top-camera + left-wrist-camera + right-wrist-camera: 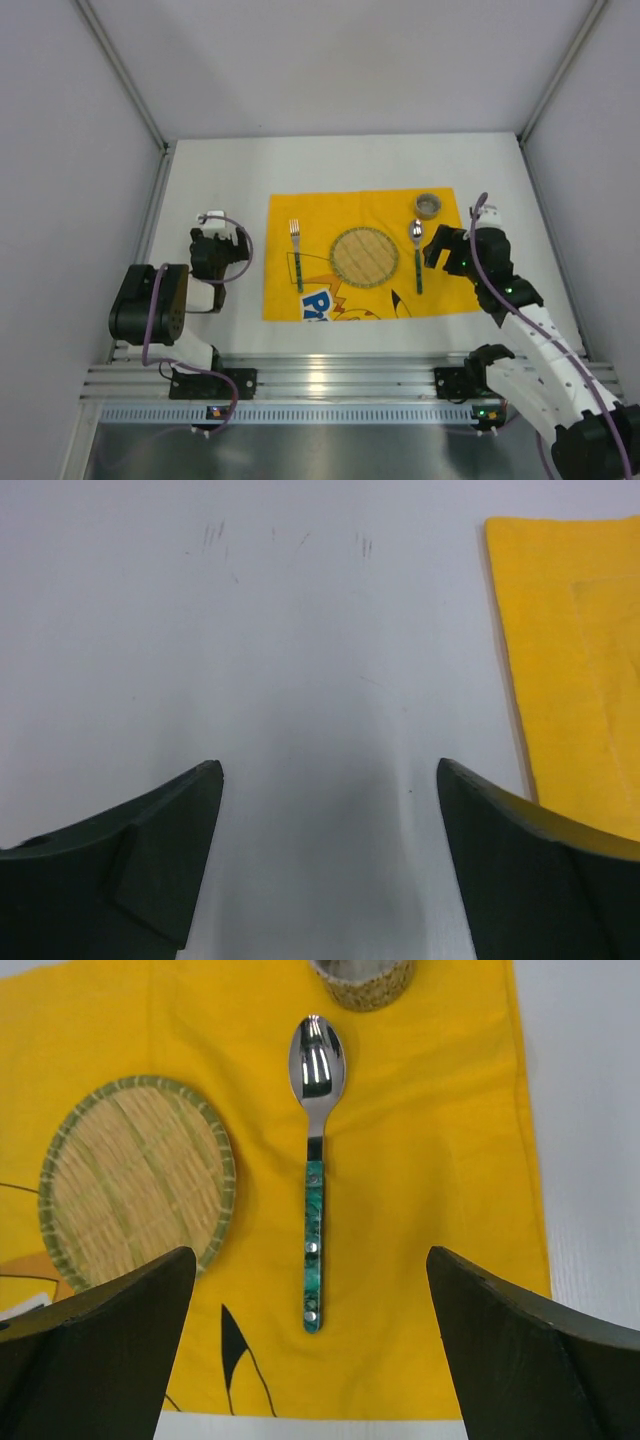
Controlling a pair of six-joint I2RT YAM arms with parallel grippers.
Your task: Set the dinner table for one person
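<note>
Two claws, both released, nothing gripped. Left claw: fingers spread wide over the bare white surface, faint scuff marks ahead of it; the left edge of the yellow cloth runs just beside its right finger; can't tell whether the fingertips touch the surface. Right claw: fingers spread over the near right part of the cloth; spoon lies flat in line with the gap, green handle toward the claw, bowl away. Surface extends under both claws and well past the cloth on every side; a bare strip shows right of the cloth in the right wrist view. On the cloth: round woven mat at centre; fork left of it, tines away from the arms; spoon right of it; small round cup just beyond the spoon bowl, near the far right corner.
</note>
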